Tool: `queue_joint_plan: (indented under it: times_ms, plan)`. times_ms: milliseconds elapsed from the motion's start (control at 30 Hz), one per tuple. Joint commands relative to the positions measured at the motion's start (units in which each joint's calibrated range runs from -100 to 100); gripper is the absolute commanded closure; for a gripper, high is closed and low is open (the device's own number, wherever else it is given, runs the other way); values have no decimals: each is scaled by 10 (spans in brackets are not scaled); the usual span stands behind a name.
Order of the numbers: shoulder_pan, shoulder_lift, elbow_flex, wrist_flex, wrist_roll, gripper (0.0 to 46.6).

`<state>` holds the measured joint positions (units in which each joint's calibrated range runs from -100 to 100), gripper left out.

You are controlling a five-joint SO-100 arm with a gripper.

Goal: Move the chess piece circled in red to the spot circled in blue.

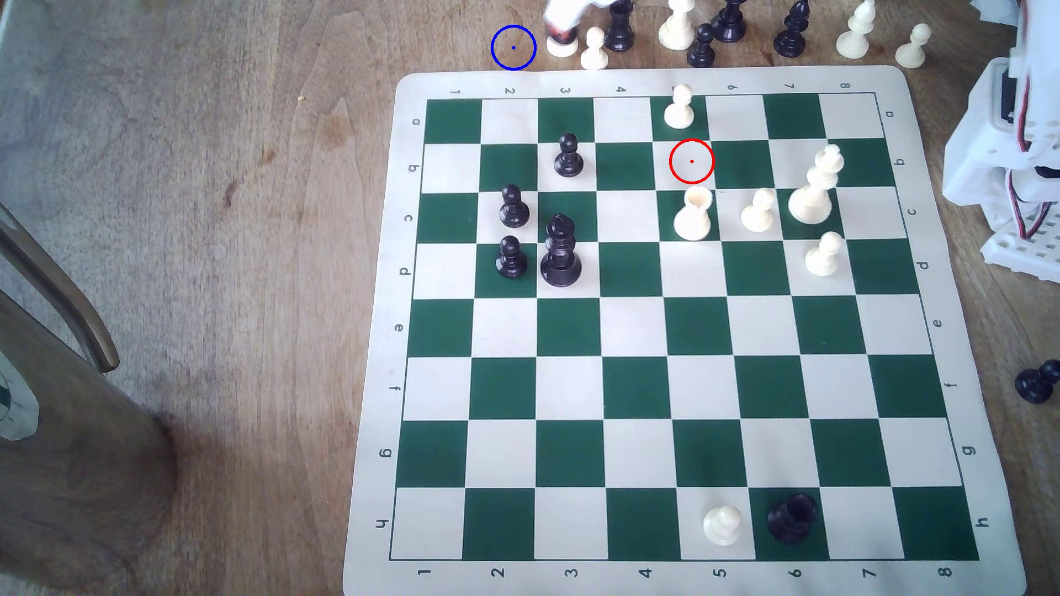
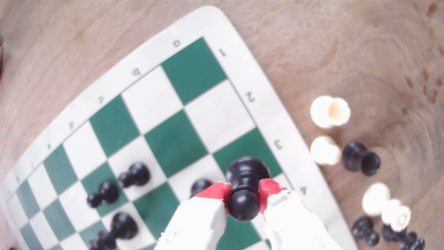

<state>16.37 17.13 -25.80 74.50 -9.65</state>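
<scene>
Wooden table (image 1: 229, 172): gripper (image 2: 243, 192) pinching black pawn (image 2: 243, 187) above chessboard (image 2: 153, 103).

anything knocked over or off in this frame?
No: a black piece stands upright on the board's bottom row in the exterior view, and another stands on the table off its right edge. The rest stand upright.

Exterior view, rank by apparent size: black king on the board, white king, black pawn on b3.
1. Black king and white king: look about alike, so no ranking between them.
2. Black pawn on b3: clearly smallest.
</scene>
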Motion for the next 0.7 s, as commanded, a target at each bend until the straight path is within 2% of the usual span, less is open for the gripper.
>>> queue_joint_plan:
  times_ms: [0,233,500,667]
  plan:
    - [24,20,-70,-39,12,464]
    - [60,68,-74,-109,30,464]
    - [71,116,-75,-211,27,464]
    - [61,133,-75,-209,27,464]
